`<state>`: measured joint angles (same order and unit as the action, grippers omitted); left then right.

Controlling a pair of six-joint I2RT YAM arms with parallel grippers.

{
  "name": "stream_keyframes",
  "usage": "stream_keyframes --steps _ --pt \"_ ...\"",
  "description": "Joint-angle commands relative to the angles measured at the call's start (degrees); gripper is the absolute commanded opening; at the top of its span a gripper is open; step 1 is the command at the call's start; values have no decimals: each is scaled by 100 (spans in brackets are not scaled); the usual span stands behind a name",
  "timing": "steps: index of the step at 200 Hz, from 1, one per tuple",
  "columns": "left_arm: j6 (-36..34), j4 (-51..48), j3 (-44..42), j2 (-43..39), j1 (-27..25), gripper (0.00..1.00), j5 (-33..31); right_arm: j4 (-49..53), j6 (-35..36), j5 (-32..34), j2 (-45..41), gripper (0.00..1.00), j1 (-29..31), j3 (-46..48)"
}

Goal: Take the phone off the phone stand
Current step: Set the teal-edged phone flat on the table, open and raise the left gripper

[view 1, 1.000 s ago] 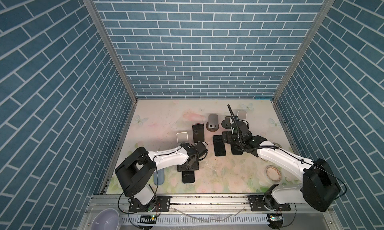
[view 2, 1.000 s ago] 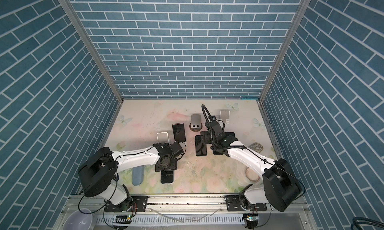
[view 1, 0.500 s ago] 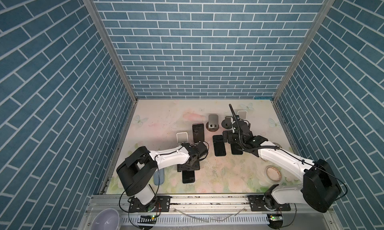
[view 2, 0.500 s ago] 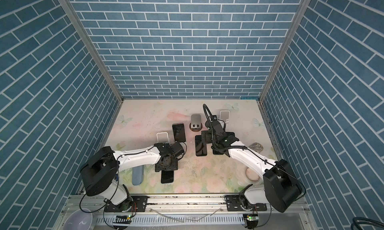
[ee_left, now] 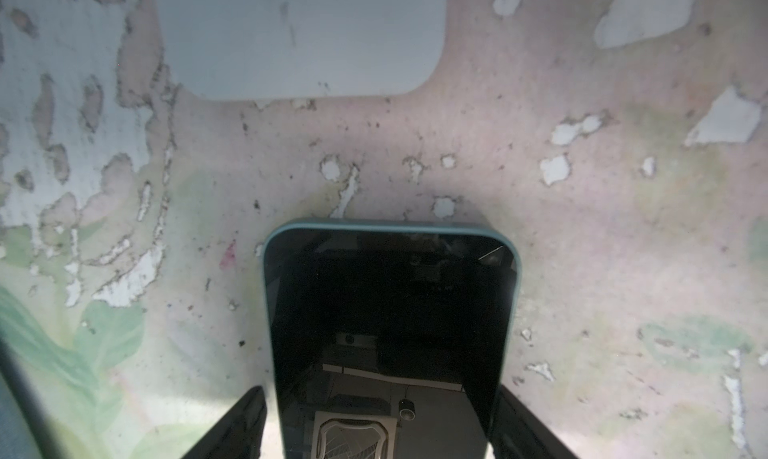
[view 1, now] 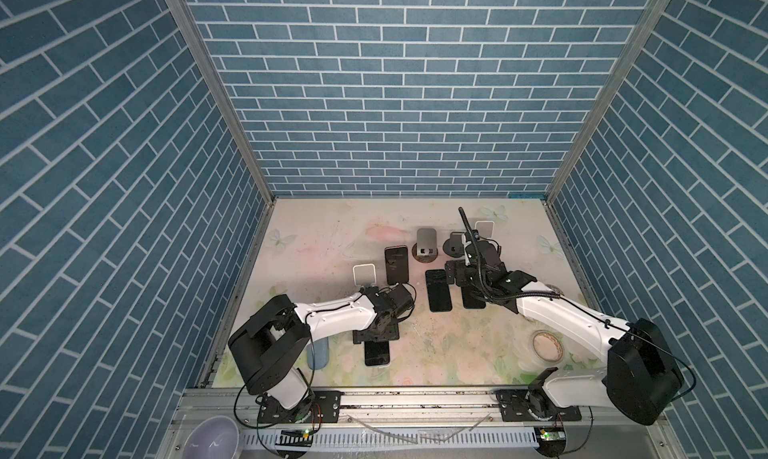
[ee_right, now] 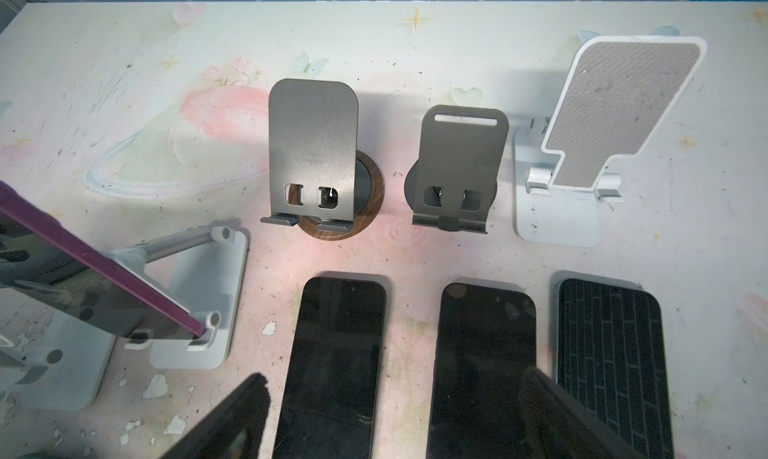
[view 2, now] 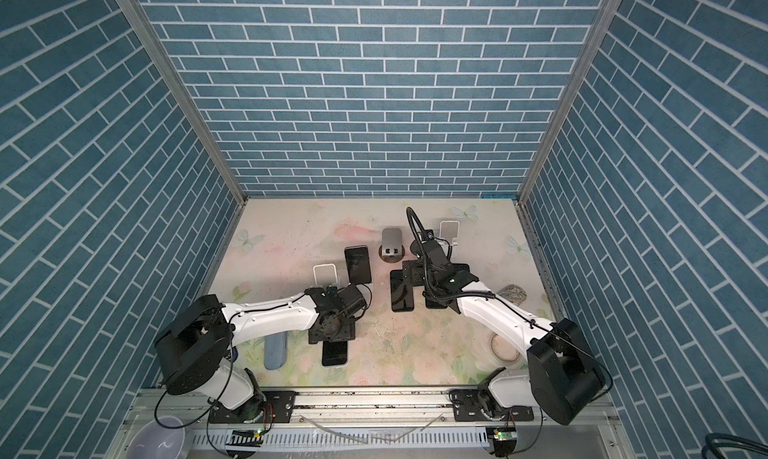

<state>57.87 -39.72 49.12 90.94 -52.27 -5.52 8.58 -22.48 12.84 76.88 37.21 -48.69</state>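
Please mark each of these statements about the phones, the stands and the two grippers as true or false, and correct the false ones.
1. A purple-cased phone leans on a white stand. True.
2. The grey stand on the round wooden base holds a phone. False: it is empty.
3. The left gripper has its fingers on either side of a teal-edged phone lying on the table. True.
4. The right gripper is closed on a phone. False: it is open, above phones lying flat.

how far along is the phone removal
Done: three phones lie flat by empty stands. In hand: the left gripper, jaws parted, flanks a teal phone flat on the table. Left: the purple phone leans on its stand.
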Motion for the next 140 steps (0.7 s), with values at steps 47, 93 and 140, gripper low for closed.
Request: stream_keyframes --steps 47,93,140 --pt "-218 282 -166 -304 -46 91 -199 170 33 -99 35 95 -12 -130" --pt "-509 531 -212 -763 -46 96 -379 280 -53 -113 112 95 -12 -251" --pt "-888 893 -442 -1531 -46 100 -792 390 -179 -149 246 95 -3 -392"
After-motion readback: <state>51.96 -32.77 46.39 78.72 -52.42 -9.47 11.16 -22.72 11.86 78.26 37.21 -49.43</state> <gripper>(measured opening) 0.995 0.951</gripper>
